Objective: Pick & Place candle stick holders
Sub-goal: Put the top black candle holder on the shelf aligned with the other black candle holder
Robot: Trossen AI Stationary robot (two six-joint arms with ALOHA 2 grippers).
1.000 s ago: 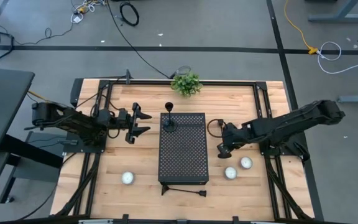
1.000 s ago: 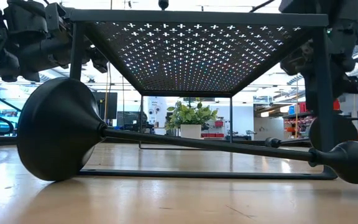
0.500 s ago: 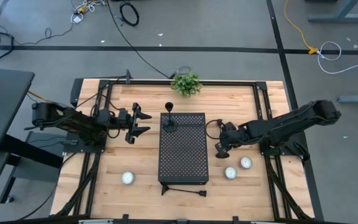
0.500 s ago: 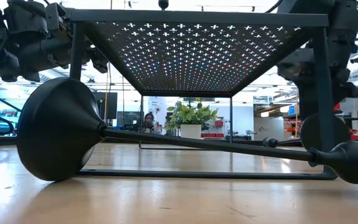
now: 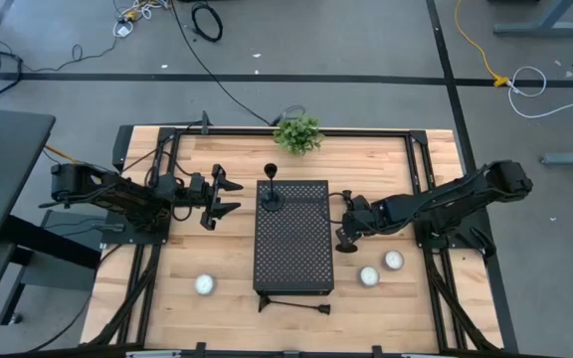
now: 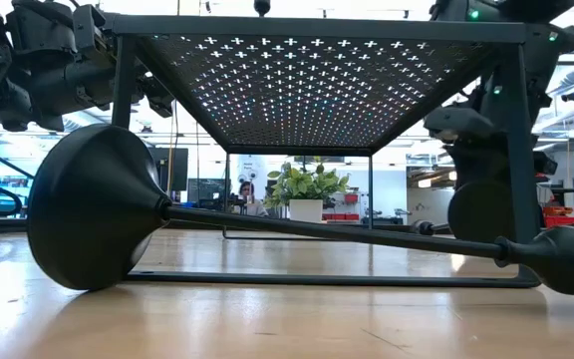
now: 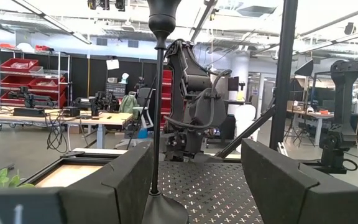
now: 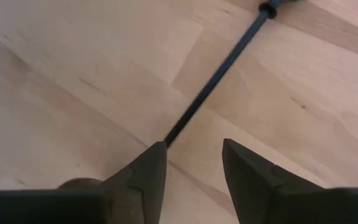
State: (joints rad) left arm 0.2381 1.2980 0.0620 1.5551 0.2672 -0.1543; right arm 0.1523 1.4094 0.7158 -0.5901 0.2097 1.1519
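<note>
Here, holder (image 5: 271,187) upright on box (image 5: 293,249)

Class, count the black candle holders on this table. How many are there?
3. One holder stands upright on the box, one lies in front of it, and one lies right of the box, under the right tool.

- Table (image 5: 222,264): pale wood, smooth, faintly glossy.
- Box (image 5: 293,239): black perforated metal, matt.
- Holder (image 6: 98,207): black metal, smooth, matt.
- Right gripper (image 8: 191,163) fingers (image 8: 143,174): dark plastic, matt.
</note>
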